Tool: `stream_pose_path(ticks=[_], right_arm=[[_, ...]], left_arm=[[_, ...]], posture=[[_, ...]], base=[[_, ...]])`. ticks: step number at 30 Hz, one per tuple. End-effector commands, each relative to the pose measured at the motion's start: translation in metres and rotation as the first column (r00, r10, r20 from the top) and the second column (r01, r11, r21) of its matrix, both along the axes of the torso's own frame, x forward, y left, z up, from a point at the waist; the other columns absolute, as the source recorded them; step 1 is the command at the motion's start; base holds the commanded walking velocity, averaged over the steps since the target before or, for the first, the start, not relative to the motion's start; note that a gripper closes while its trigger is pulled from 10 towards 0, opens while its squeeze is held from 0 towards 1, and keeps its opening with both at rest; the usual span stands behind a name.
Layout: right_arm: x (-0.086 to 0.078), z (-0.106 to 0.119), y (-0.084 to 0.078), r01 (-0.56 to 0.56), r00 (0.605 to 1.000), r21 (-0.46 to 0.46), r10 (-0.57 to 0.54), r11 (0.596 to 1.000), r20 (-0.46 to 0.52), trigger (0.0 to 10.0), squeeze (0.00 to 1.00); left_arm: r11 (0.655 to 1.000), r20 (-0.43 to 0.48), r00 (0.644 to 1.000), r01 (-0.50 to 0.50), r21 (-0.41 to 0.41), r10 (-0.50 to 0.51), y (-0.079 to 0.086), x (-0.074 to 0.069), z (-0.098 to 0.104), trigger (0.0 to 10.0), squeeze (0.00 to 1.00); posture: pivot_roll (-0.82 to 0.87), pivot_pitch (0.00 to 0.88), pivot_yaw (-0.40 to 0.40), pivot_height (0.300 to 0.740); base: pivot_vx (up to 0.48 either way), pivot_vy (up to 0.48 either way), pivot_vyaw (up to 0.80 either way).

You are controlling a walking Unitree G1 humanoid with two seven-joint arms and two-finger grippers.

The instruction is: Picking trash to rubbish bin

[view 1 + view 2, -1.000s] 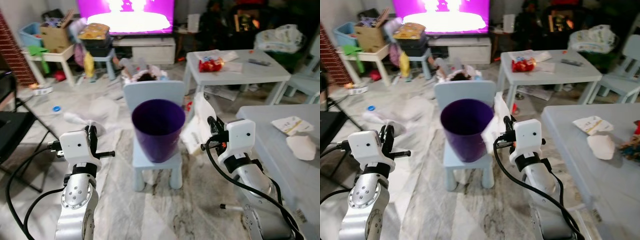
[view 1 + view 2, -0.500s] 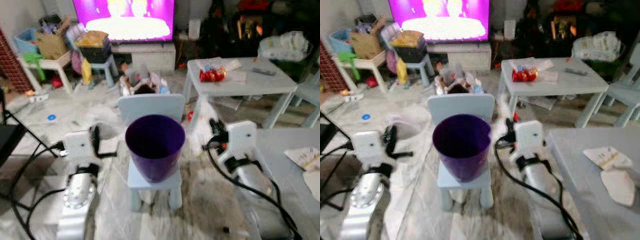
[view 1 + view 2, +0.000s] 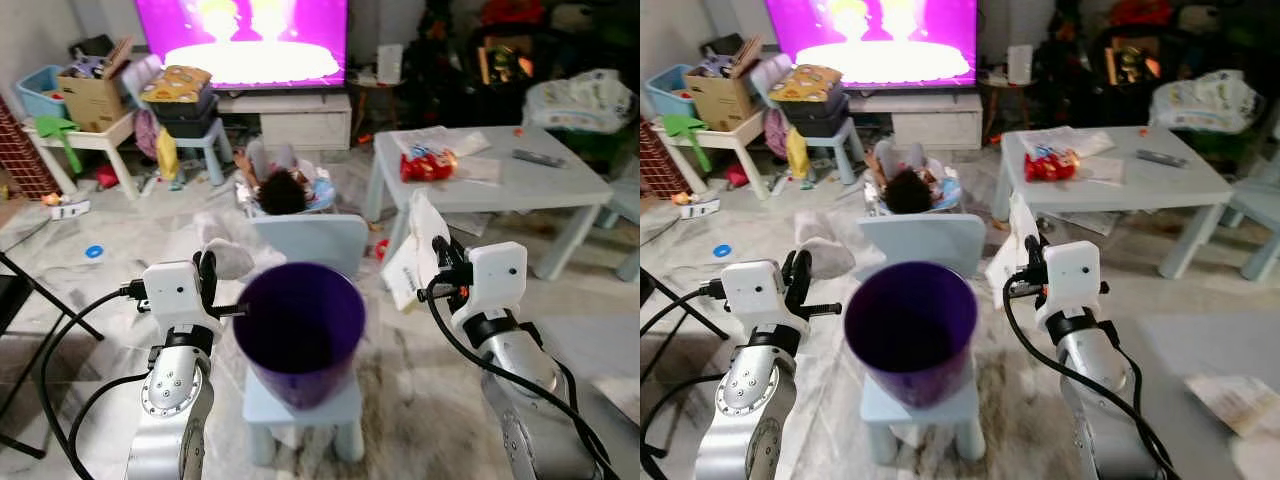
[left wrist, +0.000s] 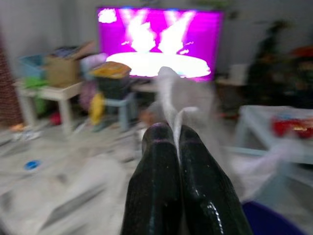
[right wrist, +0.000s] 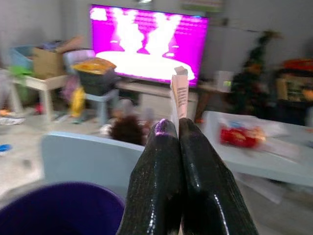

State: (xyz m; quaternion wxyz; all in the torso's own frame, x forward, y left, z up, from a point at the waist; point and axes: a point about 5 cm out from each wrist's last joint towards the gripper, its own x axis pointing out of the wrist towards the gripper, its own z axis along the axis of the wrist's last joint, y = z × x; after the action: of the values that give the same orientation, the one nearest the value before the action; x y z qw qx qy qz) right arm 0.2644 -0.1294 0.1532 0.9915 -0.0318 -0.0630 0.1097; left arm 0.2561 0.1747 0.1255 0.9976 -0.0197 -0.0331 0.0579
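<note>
On small chair [image 3: 318, 238], purple rubbish bin [image 3: 300, 330]

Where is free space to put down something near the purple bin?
The stool seat is taken by the purple bin. The white table is bare toward its right end but for a grey remote; red packets crowd its left. The floor by the TV is cluttered.

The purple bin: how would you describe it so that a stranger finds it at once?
Find the bright TV at the back, then come forward to the small pale-blue chair in mid-floor. The bin stands on its seat between the two grippers. It is the one deep-purple, open-topped bucket here.
</note>
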Motion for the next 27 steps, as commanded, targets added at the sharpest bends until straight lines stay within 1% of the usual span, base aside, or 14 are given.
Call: stream_pose_path(ticks=[1,2,14,15,17,20,22,25,27], right_arm=[[0.000,0.003,-0.007,0.019,1.000,-0.008,-0.019,1.000,0.011,10.0,0.00],[0.000,0.003,-0.007,0.019,1.000,-0.008,-0.019,1.000,0.011,10.0,0.00],[0.001,0.004,-0.007,0.018,1.000,-0.007,-0.018,1.000,0.014,10.0,0.00],[0.000,0.003,-0.007,0.018,1.000,-0.006,-0.018,1.000,0.014,10.0,0.00],[0.001,0.004,-0.007,0.019,1.000,-0.006,-0.018,1.000,0.014,10.0,0.00],[-0.001,0.003,-0.007,0.015,1.000,-0.009,-0.015,1.000,0.010,10.0,0.00],[-0.001,0.003,-0.007,0.015,1.000,-0.010,-0.014,1.000,0.009,10.0,0.00],[-0.002,0.004,-0.010,0.018,1.000,-0.015,-0.018,1.000,0.008,10.0,0.00],[-0.002,0.004,-0.011,0.018,1.000,-0.017,-0.018,1.000,0.007,10.0,0.00]], left_arm=[[1.000,0.006,1.000,0.018,-0.008,-0.017,-0.006,0.002,0.002,0.0,0.00],[1.000,0.006,1.000,0.018,-0.011,-0.018,-0.006,0.002,0.002,0.0,0.00],[1.000,0.006,1.000,0.023,-0.020,-0.023,-0.006,0.002,0.000,0.0,0.00],[1.000,-0.021,1.000,0.022,-0.019,-0.022,-0.006,0.003,-0.005,0.0,0.00],[1.000,-0.032,0.999,0.020,-0.018,-0.021,-0.006,0.003,-0.006,0.0,0.00],[0.999,-0.122,0.992,0.009,-0.031,-0.013,-0.004,0.006,-0.022,0.0,0.00],[0.999,-0.145,0.989,0.008,-0.040,-0.013,-0.003,0.006,-0.026,0.0,0.00],[0.999,-0.205,0.978,0.031,-0.043,-0.040,0.001,0.011,-0.037,0.0,0.00],[0.998,-0.225,0.973,0.036,-0.045,-0.045,0.003,0.013,-0.039,0.0,0.00]], posture=[[0.04,0.010,-0.006,0.740],[0.04,0.010,-0.006,0.740],[0.04,0.006,-0.007,0.740],[0.04,0.006,-0.007,0.740],[0.04,0.008,-0.007,0.740],[0.04,0.011,-0.009,0.740],[0.04,0.011,-0.009,0.740],[0.03,0.021,-0.015,0.740],[0.03,0.021,-0.015,0.740]], base=[[0.420,0.000,0.00],[0.420,0.000,0.00],[0.000,0.000,0.00],[0.000,0.000,0.00],[0.000,0.000,0.00],[0.000,0.000,0.00],[0.000,0.000,0.00],[0.000,0.000,0.00],[0.000,0.000,0.00]])
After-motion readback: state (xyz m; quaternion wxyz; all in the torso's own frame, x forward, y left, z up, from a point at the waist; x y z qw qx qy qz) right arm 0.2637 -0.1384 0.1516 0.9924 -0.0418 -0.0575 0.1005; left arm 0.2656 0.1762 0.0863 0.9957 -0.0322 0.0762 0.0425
